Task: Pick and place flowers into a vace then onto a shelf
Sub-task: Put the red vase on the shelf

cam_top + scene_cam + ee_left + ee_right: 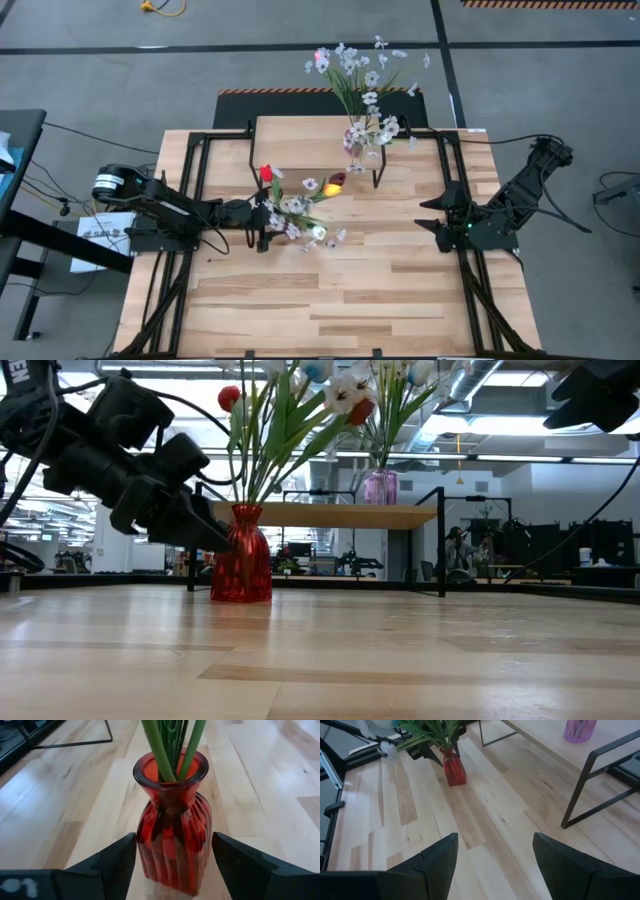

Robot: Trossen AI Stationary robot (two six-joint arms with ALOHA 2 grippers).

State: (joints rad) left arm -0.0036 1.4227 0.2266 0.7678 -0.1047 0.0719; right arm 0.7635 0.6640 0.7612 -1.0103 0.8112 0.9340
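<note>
A red ribbed glass vase stands upright on its base on the wooden table, with green stems of flowers in its mouth. My left gripper is open and comes nearly level from the table's left. One finger stands on each side of the vase's body, and I see no clear touch. A purple vase with white flowers stands on the shelf at the far side. My right gripper hangs open above the table's right part, with nothing between its fingers.
The shelf's thin dark legs stand on the table beyond the red vase. Dark metal frame rails run along both sides of the table. Bare tabletop lies toward the near edge.
</note>
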